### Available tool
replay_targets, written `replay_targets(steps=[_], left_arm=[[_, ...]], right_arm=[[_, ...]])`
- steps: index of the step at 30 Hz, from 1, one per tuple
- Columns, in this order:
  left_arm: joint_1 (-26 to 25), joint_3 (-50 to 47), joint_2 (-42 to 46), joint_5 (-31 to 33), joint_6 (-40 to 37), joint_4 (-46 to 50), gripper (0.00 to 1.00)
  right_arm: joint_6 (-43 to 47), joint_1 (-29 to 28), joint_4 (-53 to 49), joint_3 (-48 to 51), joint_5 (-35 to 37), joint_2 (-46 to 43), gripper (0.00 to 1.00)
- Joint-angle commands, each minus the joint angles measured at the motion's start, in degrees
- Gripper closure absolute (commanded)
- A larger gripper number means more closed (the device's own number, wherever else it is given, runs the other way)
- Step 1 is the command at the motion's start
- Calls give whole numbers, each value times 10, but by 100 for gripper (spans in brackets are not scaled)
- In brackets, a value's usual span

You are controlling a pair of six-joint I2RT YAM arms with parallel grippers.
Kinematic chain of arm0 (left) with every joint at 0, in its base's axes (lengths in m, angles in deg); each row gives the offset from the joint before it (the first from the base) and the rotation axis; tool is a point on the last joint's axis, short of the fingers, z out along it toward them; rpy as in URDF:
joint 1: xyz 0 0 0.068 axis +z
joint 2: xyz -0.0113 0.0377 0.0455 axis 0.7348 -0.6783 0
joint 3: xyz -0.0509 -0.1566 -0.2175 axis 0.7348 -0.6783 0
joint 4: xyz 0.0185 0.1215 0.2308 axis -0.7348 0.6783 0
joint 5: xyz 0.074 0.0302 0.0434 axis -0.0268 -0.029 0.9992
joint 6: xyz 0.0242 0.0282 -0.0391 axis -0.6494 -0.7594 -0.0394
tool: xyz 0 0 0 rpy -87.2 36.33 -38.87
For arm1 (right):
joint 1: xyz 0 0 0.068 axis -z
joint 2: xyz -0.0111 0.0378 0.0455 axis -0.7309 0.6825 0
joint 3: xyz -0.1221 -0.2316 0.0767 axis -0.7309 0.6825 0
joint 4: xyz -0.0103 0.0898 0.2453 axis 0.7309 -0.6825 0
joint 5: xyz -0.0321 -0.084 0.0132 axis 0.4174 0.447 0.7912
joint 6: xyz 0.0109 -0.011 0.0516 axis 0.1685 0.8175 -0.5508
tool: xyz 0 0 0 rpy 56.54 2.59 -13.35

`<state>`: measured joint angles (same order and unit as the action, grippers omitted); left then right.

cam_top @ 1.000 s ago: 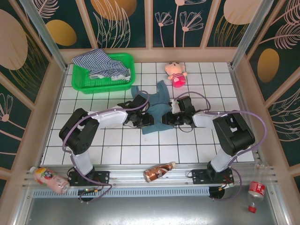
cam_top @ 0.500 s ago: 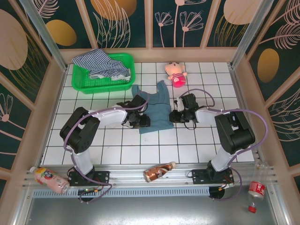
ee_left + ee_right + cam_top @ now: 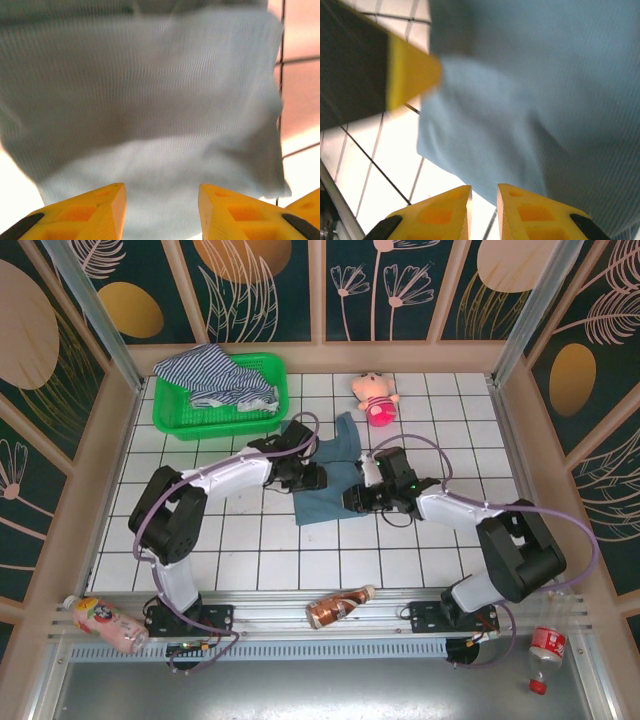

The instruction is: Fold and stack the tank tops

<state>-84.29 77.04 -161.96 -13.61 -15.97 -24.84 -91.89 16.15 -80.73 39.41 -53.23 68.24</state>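
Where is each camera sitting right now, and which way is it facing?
Top external: above and behind the arm bases, looking down at the table, both arms, the left gripper and right gripper at the teal tank top.
Left wrist: on the left arm, looking past its yellow fingers onto the teal cloth.
Right wrist: on the right arm, looking past its fingers at the cloth's edge and tiles.
Shared: all three show the teal tank top.

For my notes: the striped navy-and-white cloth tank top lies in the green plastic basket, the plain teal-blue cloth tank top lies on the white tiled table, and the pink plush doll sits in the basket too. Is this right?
Not quite. The top external view shows the pink plush doll on the white tiled table, right of the green plastic basket, not in it. The rest holds.
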Motion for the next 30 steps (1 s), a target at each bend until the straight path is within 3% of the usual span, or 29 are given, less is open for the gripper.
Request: replay_targets(steps=[1,9,15,20,26,30], left_arm=[[33,28,-46,43,-30,-19,58],[65,93,-129,50,-79,-11,59],[69,130,-138,65,-89,31,58],[70,156,-103,50,-92,61,54],[69,206,-51,91,-107,139,48],[76,204,-12,96,-111,161,42]], right_arm=[[-20,21,24,23,-9,32,79],[-8,34,-24,49,32,51,80],[35,31,-49,24,26,-4,76],[189,4,-39,-15,25,-46,63],[484,-105,14,25,123,-68,47],[594,-120,28,28,135,-40,44]])
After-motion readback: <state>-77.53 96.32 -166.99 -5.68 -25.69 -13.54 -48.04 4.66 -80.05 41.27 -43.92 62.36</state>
